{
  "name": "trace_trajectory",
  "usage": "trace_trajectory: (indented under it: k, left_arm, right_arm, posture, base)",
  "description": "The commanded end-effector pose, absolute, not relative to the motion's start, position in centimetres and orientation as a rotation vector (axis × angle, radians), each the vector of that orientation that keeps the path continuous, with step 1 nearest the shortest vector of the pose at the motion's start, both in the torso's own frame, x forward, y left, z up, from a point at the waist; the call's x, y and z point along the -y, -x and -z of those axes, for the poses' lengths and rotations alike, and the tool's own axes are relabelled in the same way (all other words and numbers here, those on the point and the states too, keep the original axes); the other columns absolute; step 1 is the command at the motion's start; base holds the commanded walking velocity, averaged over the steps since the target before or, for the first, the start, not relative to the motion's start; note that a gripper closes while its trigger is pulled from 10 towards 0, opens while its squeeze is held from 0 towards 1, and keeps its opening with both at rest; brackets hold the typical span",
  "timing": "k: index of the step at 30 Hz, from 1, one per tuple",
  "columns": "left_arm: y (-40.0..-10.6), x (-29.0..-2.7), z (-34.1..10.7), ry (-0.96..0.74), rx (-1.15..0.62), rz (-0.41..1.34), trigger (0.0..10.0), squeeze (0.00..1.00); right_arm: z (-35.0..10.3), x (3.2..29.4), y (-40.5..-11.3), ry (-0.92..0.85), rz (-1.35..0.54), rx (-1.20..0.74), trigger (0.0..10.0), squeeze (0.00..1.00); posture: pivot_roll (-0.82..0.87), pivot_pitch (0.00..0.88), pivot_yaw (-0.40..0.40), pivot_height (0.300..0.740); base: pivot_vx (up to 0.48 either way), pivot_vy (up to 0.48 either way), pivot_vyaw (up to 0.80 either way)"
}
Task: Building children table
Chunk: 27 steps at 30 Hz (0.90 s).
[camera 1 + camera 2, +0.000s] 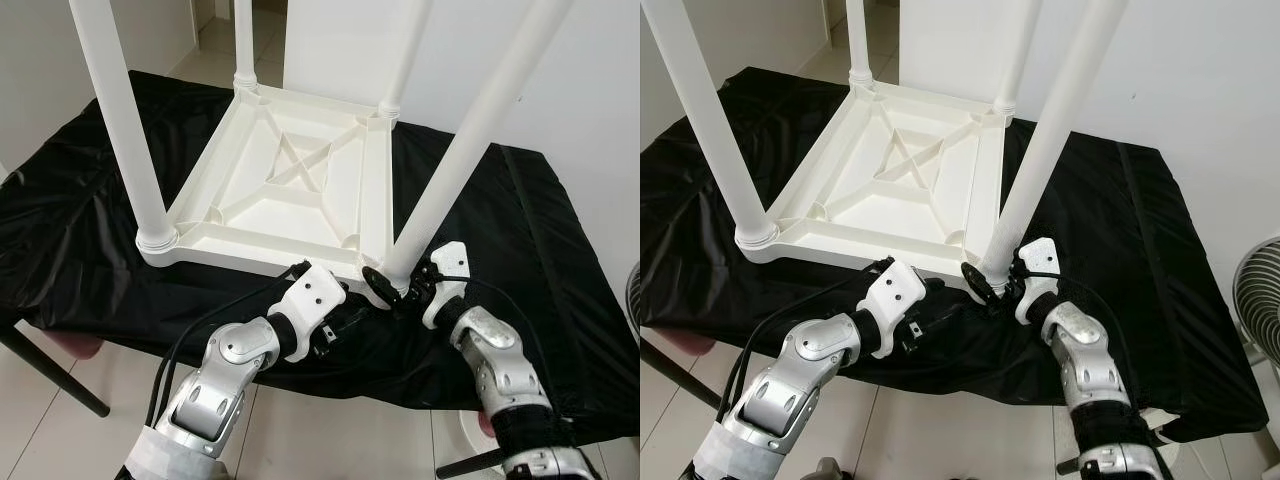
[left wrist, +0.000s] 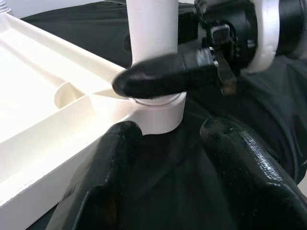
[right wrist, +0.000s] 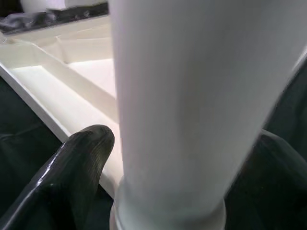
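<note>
A white children's table (image 1: 290,180) lies upside down on a black-covered worktop, with its legs standing upward. My right gripper (image 1: 393,290) is open around the base of the near right leg (image 1: 460,150), just above its socket at the corner. In the right wrist view that leg (image 3: 182,96) sits between the two black fingers (image 3: 72,177). My left gripper (image 2: 168,129) is open and low over the black cloth, pointing at the same corner from the front. One finger of the right gripper (image 2: 158,79) crosses the leg base in the left wrist view.
The black cloth (image 1: 540,230) covers the whole worktop, with bare cloth to the right of the white table. The near left leg (image 1: 125,120) and the two far legs (image 1: 243,40) rise out of the picture. A fan (image 1: 1255,290) stands on the floor at right.
</note>
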<state>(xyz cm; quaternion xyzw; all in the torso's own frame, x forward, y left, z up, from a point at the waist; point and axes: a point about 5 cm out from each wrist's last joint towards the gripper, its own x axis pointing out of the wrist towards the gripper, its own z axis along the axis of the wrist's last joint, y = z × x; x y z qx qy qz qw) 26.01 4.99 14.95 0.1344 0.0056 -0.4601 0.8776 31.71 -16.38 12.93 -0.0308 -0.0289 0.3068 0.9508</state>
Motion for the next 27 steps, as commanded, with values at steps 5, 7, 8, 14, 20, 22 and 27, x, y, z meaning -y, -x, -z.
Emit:
trace_trajectory:
  k: [5,7,8,14,20,22,27]
  left_arm:
    - [-26.2,-5.0,-15.3,-0.281,-0.001,0.933,10.0,0.00]
    - [-26.2,-5.0,-15.3,-0.283,-0.001,0.932,10.0,0.00]
    - [-26.2,-5.0,-15.3,-0.283,-0.001,0.932,10.0,0.00]
    - [-26.1,-5.1,-15.3,-0.282,-0.002,0.927,10.0,0.00]
    - [-26.1,-5.1,-15.3,-0.277,-0.004,0.926,10.0,0.00]
    - [-26.1,-5.0,-15.3,-0.277,-0.004,0.926,10.0,0.00]
    - [-26.0,-5.0,-15.2,-0.275,-0.005,0.926,10.0,0.00]
  right_arm:
    - [-12.9,16.4,-32.6,0.093,-0.688,0.062,0.0,0.00]
    - [-13.0,16.3,-32.9,0.108,-0.710,0.064,0.0,0.00]
    - [-13.0,16.3,-32.9,0.108,-0.710,0.064,0.0,0.00]
    - [-12.9,16.7,-33.3,0.123,-0.768,0.042,0.0,0.00]
    - [-12.3,17.2,-33.0,0.124,-0.780,0.027,0.0,0.00]
    - [-12.2,17.2,-33.0,0.117,-0.765,0.026,0.0,0.00]
    - [-12.0,16.9,-32.9,0.105,-0.706,0.026,10.0,0.00]
  posture:
    - [0.15,0.067,-0.084,0.740]
    - [0.15,0.067,-0.084,0.740]
    - [0.15,0.067,-0.084,0.740]
    - [0.15,0.070,-0.088,0.740]
    - [0.15,0.073,-0.092,0.740]
    - [0.15,0.075,-0.092,0.740]
    - [0.15,0.076,-0.098,0.740]
  base:
    - [0.000,0.000,0.00]
    - [0.000,0.000,0.00]
    - [0.000,0.000,0.00]
    - [0.000,0.000,0.00]
    - [0.000,0.000,0.00]
    - [0.000,0.000,0.00]
    - [0.000,0.000,0.00]
